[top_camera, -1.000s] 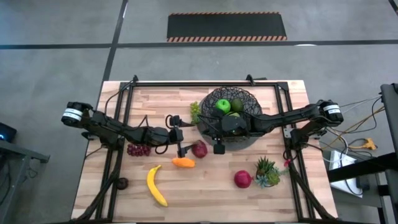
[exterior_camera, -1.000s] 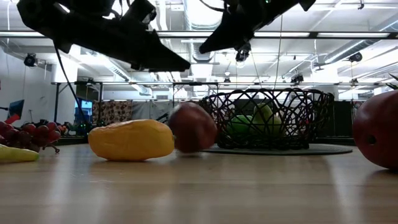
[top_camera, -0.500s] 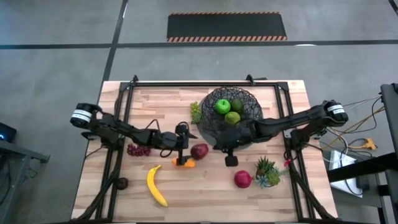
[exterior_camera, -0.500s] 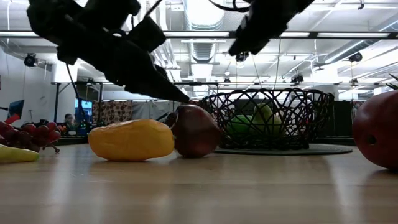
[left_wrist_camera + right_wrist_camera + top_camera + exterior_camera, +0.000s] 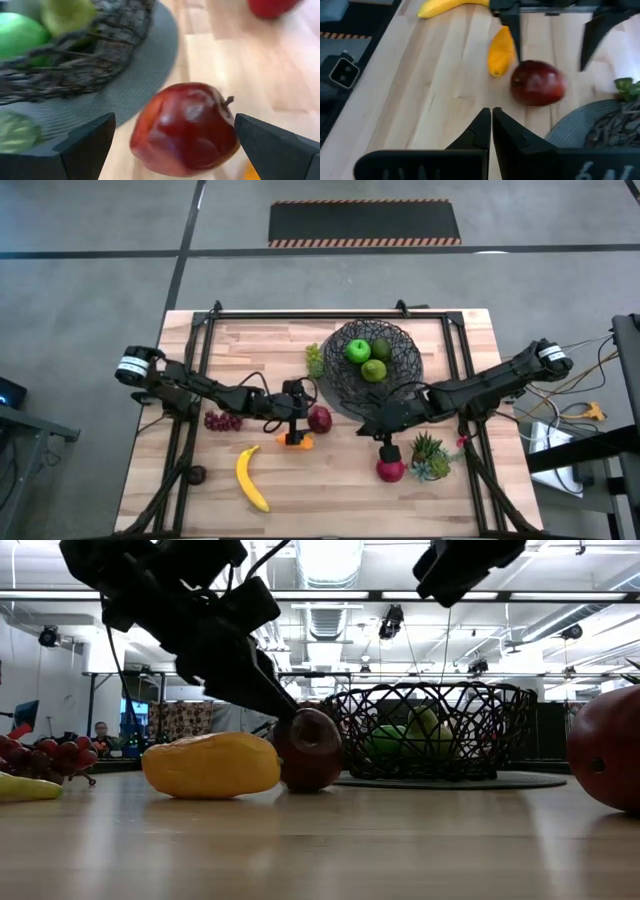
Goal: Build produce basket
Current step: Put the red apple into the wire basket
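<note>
Basket (image 5: 372,370) sits toward the far middle of the bench (image 5: 230,350), and by my reading the job is less than half done: only a green apple (image 5: 357,351) and a pear (image 5: 375,371) lie inside, with a lime-like green piece (image 5: 381,348) beside them that I cannot make out well. Green grapes (image 5: 315,361) lie just outside its left rim. Left on the wood are the banana (image 5: 251,477) near the front, purple grapes (image 5: 222,420) at the left, a dark red apple (image 5: 320,420) just beside the basket's base, the orange piece (image 5: 295,441) touching or nearly touching that apple, and a second red apple (image 5: 390,469) next to the potted plant (image 5: 431,456), which is no part of the load. The left hand (image 5: 296,418) is spread wide with the dark red apple between its fingers, which in the wrist view stand clear of it on both sides, so it holds nothing yet. The right hand (image 5: 384,448), fingers pressed together and empty, hangs over bare wood between the two red apples. Against the earlier frames, the left arm has come down to bracket the apple, and the right arm has left the basket and swung toward the front right.
</note>
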{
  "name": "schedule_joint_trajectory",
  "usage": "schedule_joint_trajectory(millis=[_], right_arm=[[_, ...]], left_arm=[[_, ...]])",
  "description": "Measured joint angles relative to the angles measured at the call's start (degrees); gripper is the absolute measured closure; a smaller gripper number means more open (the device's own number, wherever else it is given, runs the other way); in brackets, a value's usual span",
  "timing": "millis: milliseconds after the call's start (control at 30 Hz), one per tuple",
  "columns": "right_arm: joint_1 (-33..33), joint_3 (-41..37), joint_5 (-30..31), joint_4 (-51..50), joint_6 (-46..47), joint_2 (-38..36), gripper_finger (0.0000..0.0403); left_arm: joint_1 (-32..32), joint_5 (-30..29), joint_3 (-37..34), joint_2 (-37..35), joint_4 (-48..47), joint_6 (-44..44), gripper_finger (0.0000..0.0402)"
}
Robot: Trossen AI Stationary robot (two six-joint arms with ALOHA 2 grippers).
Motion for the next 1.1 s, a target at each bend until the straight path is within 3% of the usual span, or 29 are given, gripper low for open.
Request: schedule_joint_trajectory(millis=[200,467,567,733,1100], right_arm=[[1.0,-4.1,6.2,5.7,0.8,0.4,0.0394],[2.1,-11.0,8.9,20.8,-2.0,0.4,0.0394],[2.1,-11.8,8.9,22.1,-1.4,0.4,0.0394],[2.2,-11.9,8.9,22.7,-0.4,0.4,0.0394],[2.2,-11.9,8.9,22.6,0.8,0.4,0.0394]], left_arm=[[0.0,-0.8,0.0,0.0,0.5,3.6,0.0011],[0.1,5.1,0.0,0.0,0.8,11.7,0.0011],[0.1,9.2,0.0,0.1,0.8,15.6,0.0011],[0.3,9.4,0.0,0.1,0.8,20.2,0.0011],[3.3,9.4,0.0,5.7,4.2,16.3,0.0011]])
